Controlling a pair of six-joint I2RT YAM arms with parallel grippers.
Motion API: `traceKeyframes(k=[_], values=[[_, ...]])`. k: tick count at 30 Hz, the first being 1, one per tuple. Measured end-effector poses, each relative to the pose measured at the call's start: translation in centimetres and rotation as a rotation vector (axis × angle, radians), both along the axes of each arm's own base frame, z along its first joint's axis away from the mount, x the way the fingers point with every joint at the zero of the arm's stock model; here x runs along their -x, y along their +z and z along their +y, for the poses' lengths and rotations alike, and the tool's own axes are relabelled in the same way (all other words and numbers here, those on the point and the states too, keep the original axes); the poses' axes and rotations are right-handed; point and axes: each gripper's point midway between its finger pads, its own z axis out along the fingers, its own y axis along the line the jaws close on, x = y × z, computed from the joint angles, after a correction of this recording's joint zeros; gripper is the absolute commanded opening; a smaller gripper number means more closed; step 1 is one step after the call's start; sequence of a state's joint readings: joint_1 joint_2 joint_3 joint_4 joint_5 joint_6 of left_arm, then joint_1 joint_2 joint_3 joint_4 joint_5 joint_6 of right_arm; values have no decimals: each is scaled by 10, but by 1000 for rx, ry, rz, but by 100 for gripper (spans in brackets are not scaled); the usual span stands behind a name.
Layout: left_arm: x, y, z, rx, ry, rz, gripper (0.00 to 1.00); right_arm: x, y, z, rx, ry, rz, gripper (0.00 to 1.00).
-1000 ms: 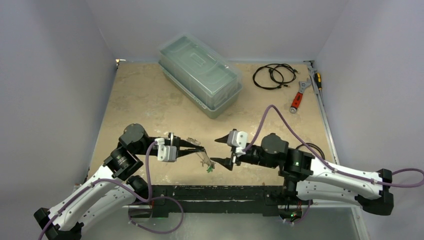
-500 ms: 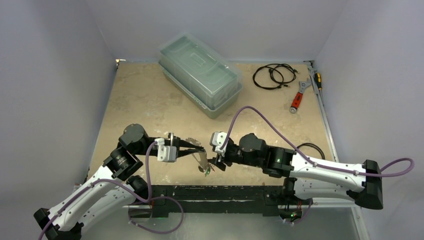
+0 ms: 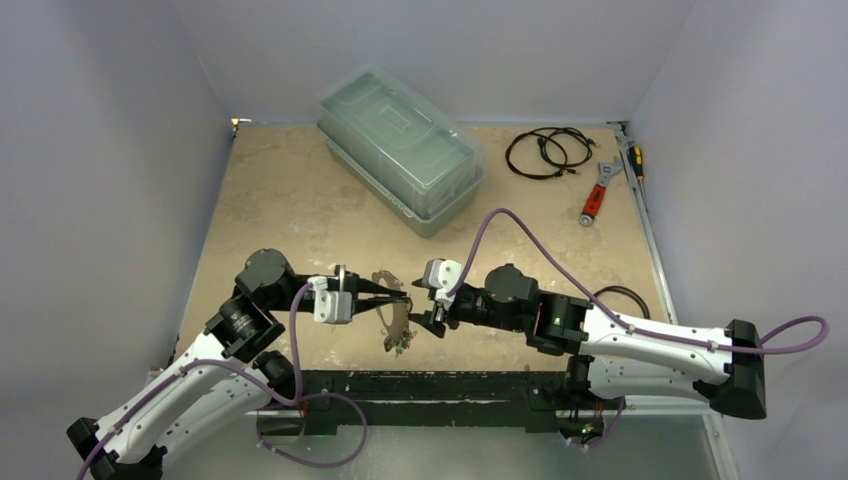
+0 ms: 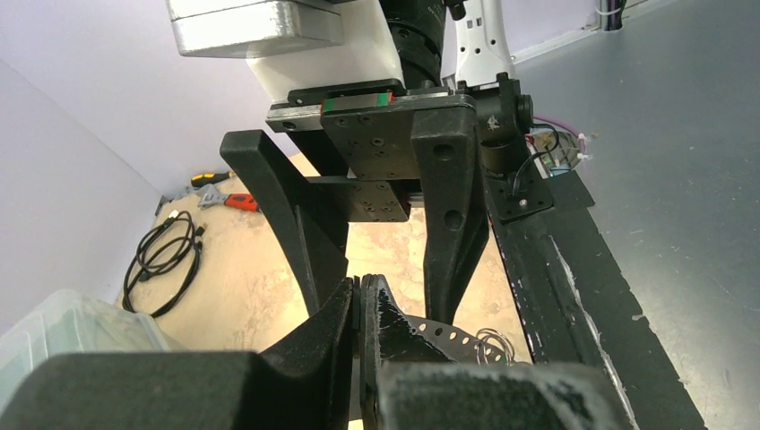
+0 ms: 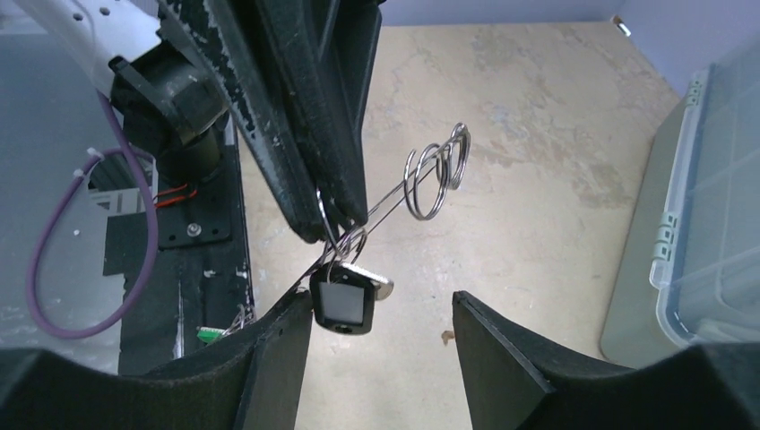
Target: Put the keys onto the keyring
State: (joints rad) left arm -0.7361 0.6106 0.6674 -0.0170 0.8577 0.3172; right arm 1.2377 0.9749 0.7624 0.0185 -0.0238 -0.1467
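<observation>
My left gripper (image 3: pixel 404 297) is shut on the keyring (image 3: pixel 392 312), a thin silver plate with small holes (image 4: pixel 459 337), and holds it above the table near the front edge. Wire split rings (image 5: pixel 436 179) hang from the plate. On them dangle the keys: a black-tagged key (image 5: pixel 342 303) and, lower down, a green-tagged one (image 3: pixel 400 346). My right gripper (image 3: pixel 424 306) faces the left one at close range. In the right wrist view its jaws (image 5: pixel 384 309) stand open, and the black tag hangs by the tip of the left finger (image 5: pixel 287 331), not pinched.
A clear lidded plastic box (image 3: pixel 400 150) sits at the back centre. A coiled black cable (image 3: pixel 545 150), a red-handled wrench (image 3: pixel 597 195) and a yellow-handled tool (image 3: pixel 636 160) lie at the back right. The black base strip (image 3: pixel 430 385) runs along the near edge.
My right arm has reached left, bringing its open gripper up to the left gripper and the hanging keys. The keyring has swung slightly left and down. The left gripper has stayed shut.
</observation>
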Motion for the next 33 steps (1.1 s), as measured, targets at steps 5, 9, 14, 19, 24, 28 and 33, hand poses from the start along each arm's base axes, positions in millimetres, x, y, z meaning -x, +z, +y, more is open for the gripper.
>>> traceKeyframes(k=[5,9,14,19,24,28,33], values=[[0,1,0,2,2,-2,0,-4,2,8,-20,-9,-3,50],[0,1,1,3,3,-3,0,-5,-4,13,-11,-9,4,41],[0,1,1,3,3,-3,0,-5,-1,14,-24,-2,0,27],[0,1,1,4,6,-3,0,-1,4,15,-42,16,-2,0],[-1,1,1,4,10,-3,0,0,10,13,-57,22,-6,0],[-1,2,1,5,13,-5,0,-1,12,11,-60,12,-12,0],[-6,1,2,5,41,-7,0,-14,14,3,-21,-63,-42,0]])
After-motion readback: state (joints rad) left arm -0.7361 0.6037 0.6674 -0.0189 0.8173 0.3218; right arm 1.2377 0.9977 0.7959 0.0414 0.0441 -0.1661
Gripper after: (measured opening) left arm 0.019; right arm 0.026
